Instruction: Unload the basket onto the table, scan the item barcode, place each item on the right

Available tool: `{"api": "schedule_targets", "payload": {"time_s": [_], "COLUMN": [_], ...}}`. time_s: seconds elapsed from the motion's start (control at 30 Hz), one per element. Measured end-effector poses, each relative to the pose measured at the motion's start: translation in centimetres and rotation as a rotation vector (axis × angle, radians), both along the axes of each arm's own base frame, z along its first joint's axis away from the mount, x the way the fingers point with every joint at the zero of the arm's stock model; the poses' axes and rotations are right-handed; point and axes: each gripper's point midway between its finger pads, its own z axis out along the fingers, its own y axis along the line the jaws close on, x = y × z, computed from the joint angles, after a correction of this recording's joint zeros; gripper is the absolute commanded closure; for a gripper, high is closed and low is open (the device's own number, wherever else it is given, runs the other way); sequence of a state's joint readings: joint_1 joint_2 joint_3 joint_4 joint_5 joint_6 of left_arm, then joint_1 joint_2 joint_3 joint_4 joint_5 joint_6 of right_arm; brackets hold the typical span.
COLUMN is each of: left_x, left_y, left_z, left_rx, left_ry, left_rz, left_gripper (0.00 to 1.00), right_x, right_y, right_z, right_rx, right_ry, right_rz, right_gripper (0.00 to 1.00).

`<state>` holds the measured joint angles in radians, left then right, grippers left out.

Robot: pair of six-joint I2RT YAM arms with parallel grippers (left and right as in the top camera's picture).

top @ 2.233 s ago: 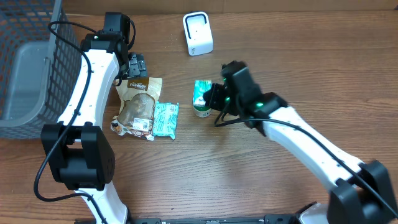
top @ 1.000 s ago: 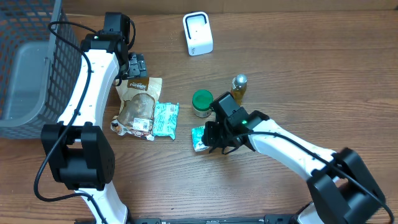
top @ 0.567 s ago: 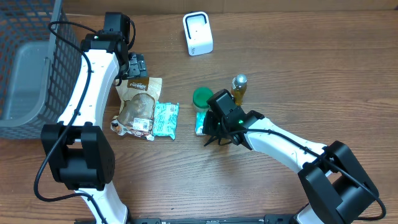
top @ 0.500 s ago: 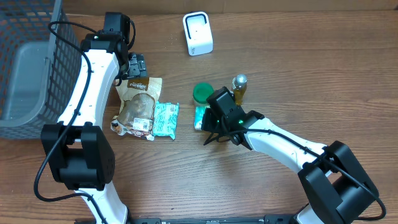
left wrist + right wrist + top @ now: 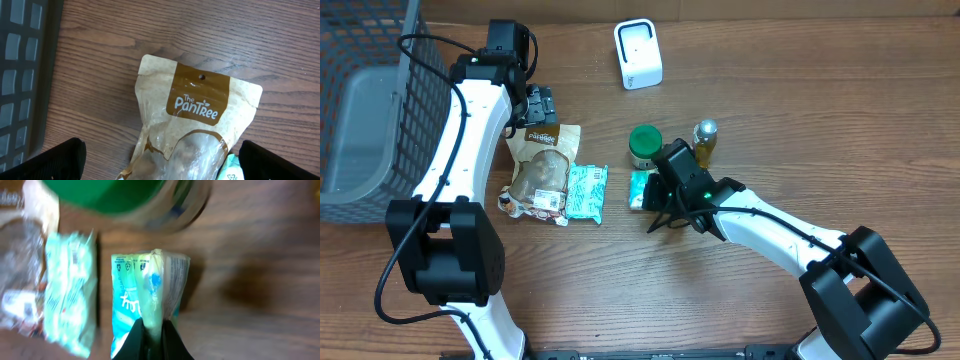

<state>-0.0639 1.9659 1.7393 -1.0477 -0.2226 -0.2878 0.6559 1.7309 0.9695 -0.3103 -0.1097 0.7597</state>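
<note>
Though cluttered, wood-grain table [image 5: 840, 90] beside mesh basket [image 5: 370, 50]

Around the right end effector [image 5: 652, 192] and its pinched sachet [image 5: 640, 188], a jar [image 5: 644, 145] and bottle [image 5: 704, 140] crowd the far side, and a flat packet [image 5: 586, 192] blocks the left. Beyond them the table [image 5: 790, 90] lies bare up to the scanner [image 5: 638, 54].
</note>
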Motion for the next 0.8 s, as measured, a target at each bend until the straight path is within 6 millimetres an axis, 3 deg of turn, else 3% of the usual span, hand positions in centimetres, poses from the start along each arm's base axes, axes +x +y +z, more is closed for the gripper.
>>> {"api": "schedule_targets", "payload": {"time_s": [0.27,0.8], "left_x": [0.0,0.0], "left_y": [0.0,0.0], "left_z": [0.0,0.0], "left_rx": [0.0,0.0], "left_ry": [0.0,0.0], "left_rz": [0.0,0.0], "left_gripper": [0.0,0.0], "right_x": [-4.1,-3.9], "right_y": [-0.3,0.2], "right_z": [-1.3,-1.0], "right_rx": [-0.001,0.027], "right_ry": [0.188,0.18], "right_rz": [0.062,0.072], "right_gripper": [0.89,0.89]}}
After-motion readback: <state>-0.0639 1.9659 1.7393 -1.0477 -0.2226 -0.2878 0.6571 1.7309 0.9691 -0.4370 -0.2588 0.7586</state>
